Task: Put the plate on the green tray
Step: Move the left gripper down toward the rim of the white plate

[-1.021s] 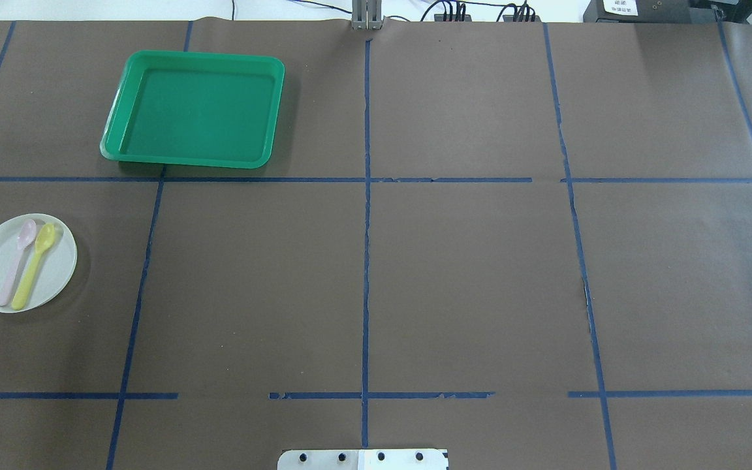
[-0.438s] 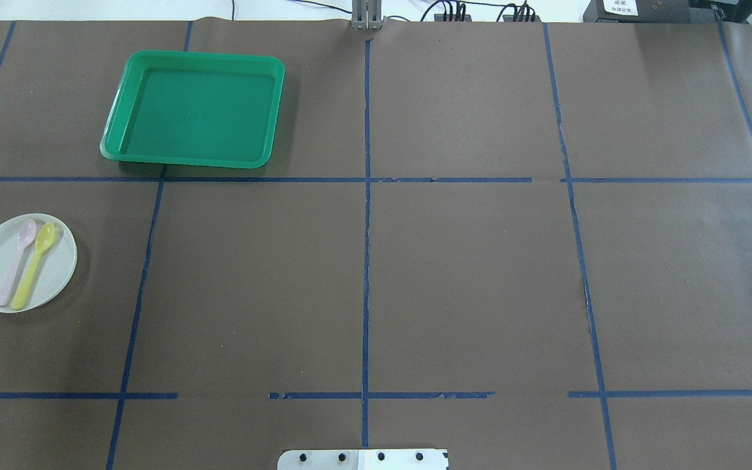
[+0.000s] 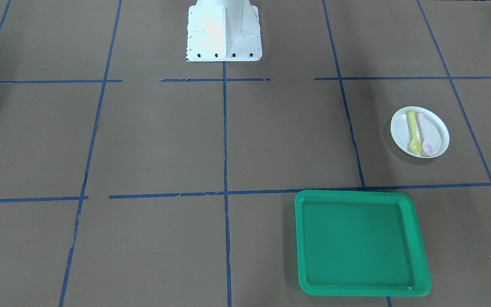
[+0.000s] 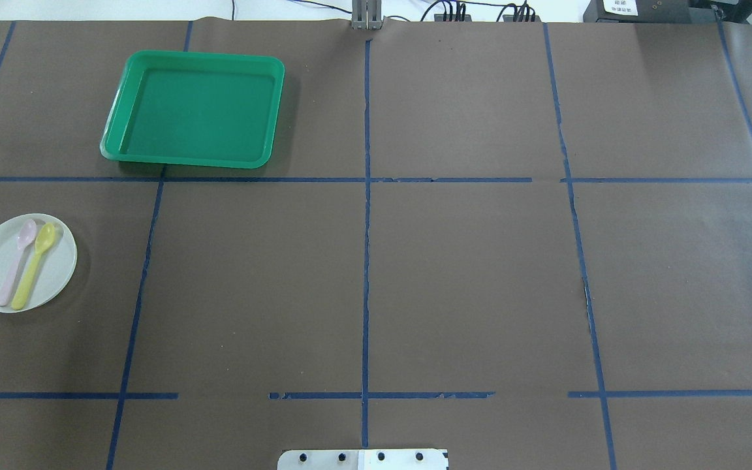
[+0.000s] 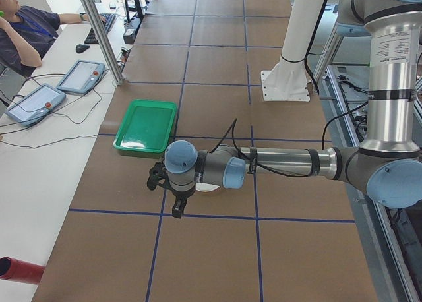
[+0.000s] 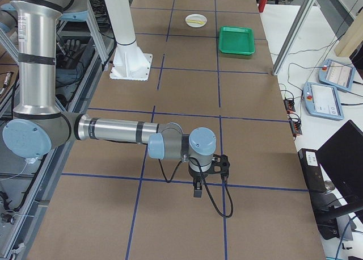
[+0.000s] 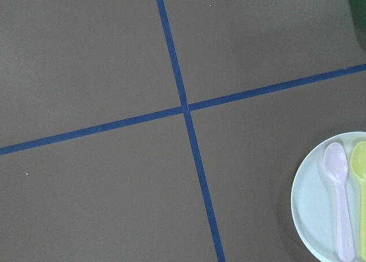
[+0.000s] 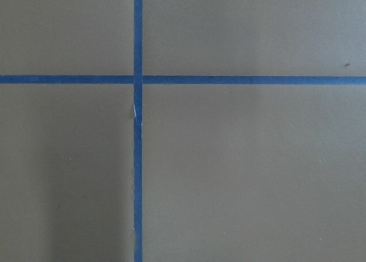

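Note:
The small white plate point(image 4: 57, 274) lies at the table's left side with a pink spoon point(image 4: 13, 264) and a yellow spoon point(image 4: 34, 266) on it. It also shows in the front view point(image 3: 399, 130), the left wrist view point(image 7: 311, 207) and the right side view point(image 6: 196, 20). The green tray point(image 4: 193, 111) sits empty at the far left, apart from the plate; it also shows in the front view point(image 3: 356, 243). My left gripper point(image 5: 177, 211) hangs beside the plate point(image 5: 208, 190) in the left side view. My right gripper point(image 6: 197, 191) hangs over bare table, far from both. I cannot tell whether either is open or shut.
Brown paper with blue tape lines covers the table. The white robot base point(image 3: 223, 30) stands at the middle of the near edge. Operator tablets point(image 5: 80, 76) and cables lie beyond the far edge. A person point(image 5: 23, 31) sits there.

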Controlling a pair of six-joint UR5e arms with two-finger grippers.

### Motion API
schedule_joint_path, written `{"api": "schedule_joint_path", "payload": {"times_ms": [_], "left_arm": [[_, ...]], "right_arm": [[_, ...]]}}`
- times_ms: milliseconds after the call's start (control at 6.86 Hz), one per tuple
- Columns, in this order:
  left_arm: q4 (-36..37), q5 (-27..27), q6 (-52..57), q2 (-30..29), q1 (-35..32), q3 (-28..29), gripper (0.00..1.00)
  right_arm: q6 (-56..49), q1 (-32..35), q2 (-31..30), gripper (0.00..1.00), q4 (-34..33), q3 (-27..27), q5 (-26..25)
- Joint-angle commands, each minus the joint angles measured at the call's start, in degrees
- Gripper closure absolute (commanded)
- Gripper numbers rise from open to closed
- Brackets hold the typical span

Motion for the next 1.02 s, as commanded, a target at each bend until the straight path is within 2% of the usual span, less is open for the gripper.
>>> {"api": "schedule_joint_path", "payload": {"times_ms": [0, 146, 292, 438, 729, 875], "left_arm": [[-20.53, 0.45, -11.87, 2.92, 5.74, 6.86, 0.00], [-32.76, 0.63, -19.16, 3.46, 9.60, 11.86, 0.00], [-42.54, 2.98, -28.28, 3.46, 14.42, 15.22, 0.00], [-48.29, 6.31, -37.42, 3.55, 19.43, 15.69, 0.00], [-53.34, 6.52, -43.82, 3.46, 24.91, 15.69, 0.00], [-53.27, 6.43, -44.02, 3.46, 26.50, 15.69, 0.00]], "right_arm": [[0.00, 0.00, -0.03, 0.00, 0.08, 0.00, 0.00], [0.00, 0.00, 0.05, 0.00, 0.00, 0.00, 0.00], [0.00, 0.00, -0.03, 0.00, 0.08, 0.00, 0.00], [0.00, 0.00, 0.05, 0.00, 0.09, 0.00, 0.00], [0.00, 0.00, 0.05, 0.00, 0.09, 0.00, -0.09], [0.00, 0.00, 0.05, 0.00, 0.09, 0.00, 0.00]]}}
